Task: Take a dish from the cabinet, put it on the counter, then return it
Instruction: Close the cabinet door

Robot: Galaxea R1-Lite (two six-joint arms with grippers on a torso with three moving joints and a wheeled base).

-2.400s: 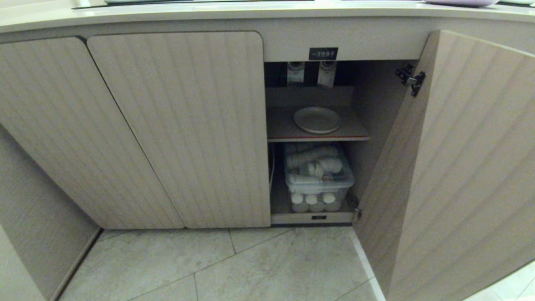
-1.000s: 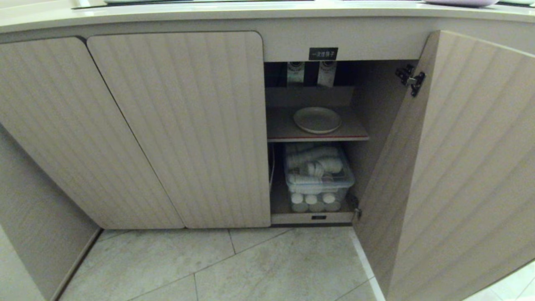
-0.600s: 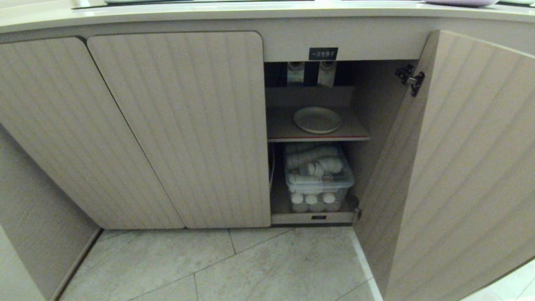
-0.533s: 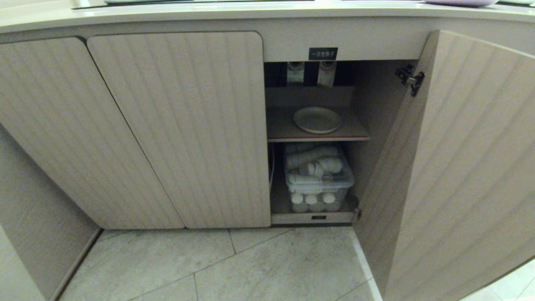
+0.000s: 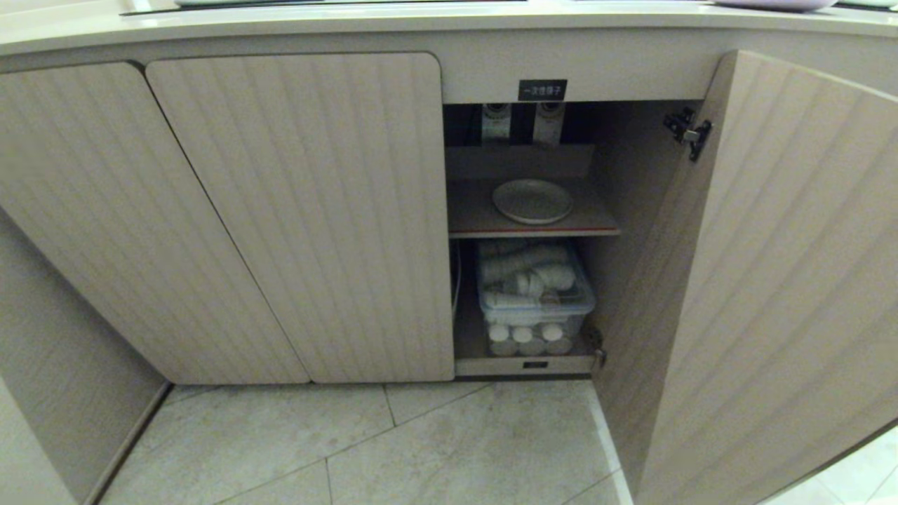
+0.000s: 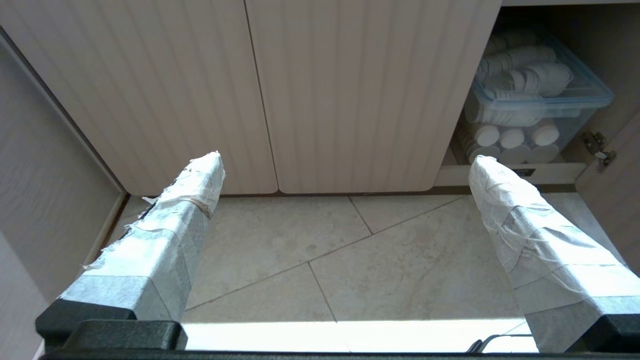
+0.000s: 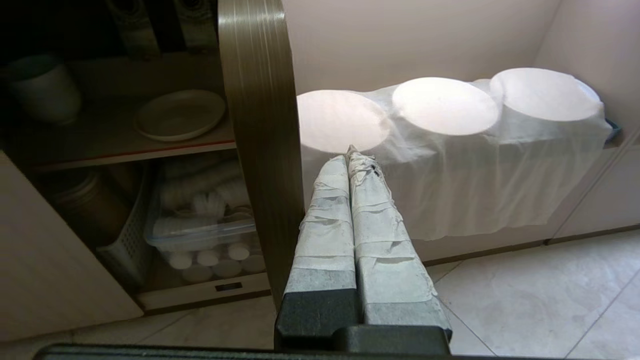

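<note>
The left tool (image 6: 345, 165) hangs low over the tiled floor (image 6: 320, 260) before two closed doors, its taped fingers (image 6: 195, 190) spread wide and empty. To their right the cabinet (image 5: 295, 210) stands open: the dish (image 5: 532, 200) lies flat on the inner shelf (image 5: 470, 210), and below it a clear lidded tub (image 5: 537, 298) holds white cups lying in sleeves and stacks, while the small black label (image 5: 542, 90) above carries white characters too small to read. Furthest right, the right tool (image 7: 350, 160), fingers pressed together and holding nothing, sits just beside the open door (image 7: 257, 150), whose edge hides part of the cloth-draped round items (image 7: 445, 107) beyond; the table (image 5: 351, 21) is cut off at the top.
</note>
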